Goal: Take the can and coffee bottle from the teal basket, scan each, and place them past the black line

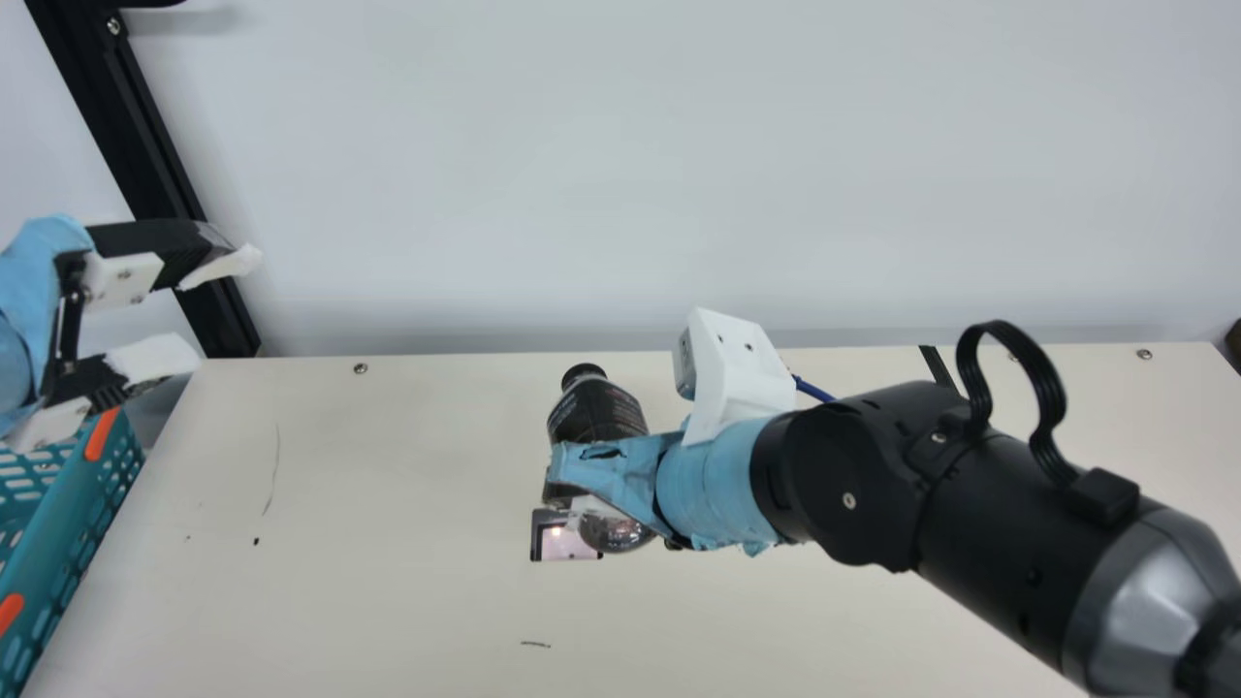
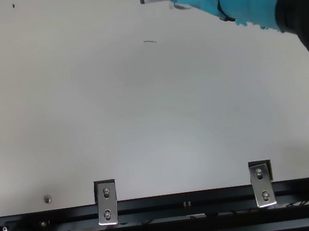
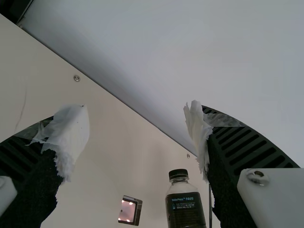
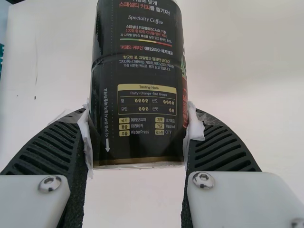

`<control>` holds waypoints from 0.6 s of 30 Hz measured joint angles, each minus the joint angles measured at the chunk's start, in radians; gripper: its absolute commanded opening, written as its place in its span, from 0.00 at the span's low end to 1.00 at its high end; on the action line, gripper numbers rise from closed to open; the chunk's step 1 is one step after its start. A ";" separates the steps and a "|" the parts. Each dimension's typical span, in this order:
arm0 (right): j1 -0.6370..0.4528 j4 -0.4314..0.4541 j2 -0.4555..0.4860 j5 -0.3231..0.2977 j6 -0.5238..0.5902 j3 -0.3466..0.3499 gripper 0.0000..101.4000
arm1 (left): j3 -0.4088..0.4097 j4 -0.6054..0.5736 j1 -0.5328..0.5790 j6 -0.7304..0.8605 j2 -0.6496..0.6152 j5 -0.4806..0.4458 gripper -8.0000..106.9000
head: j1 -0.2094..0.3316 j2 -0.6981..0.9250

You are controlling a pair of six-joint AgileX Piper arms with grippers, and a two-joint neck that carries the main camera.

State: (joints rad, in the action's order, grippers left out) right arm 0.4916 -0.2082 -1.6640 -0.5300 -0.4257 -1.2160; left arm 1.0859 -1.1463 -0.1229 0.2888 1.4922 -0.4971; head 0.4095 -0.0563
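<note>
The right hand (image 1: 574,481) grips the dark coffee bottle (image 1: 595,412), which leans, its black cap up, close by the scanner's lit window (image 1: 567,544) on the cream bench (image 1: 388,591). The left hand (image 1: 217,308), fingers spread, hangs near the teal basket (image 1: 60,517). The black line (image 1: 938,368) runs partly behind the right arm (image 1: 873,465).

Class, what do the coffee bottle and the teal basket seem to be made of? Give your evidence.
Coffee bottle: probably clear, glossy plastic, judging by its see-through shoulder, though glass is possible.
Teal basket: likely moulded plastic, fairly matte, judging by the regular slots in its wall.
</note>
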 measured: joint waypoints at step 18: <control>0.022 0.152 -0.108 -0.069 -0.019 -0.110 0.00 | 0.000 0.000 0.000 0.000 0.000 0.000 0.85 | -0.005 0.000</control>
State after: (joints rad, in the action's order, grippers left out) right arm 0.5135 -0.0563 -1.7724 -0.5993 -0.4449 -1.3256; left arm 1.0859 -1.1463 -0.1229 0.2888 1.4922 -0.4971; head 0.4043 -0.0563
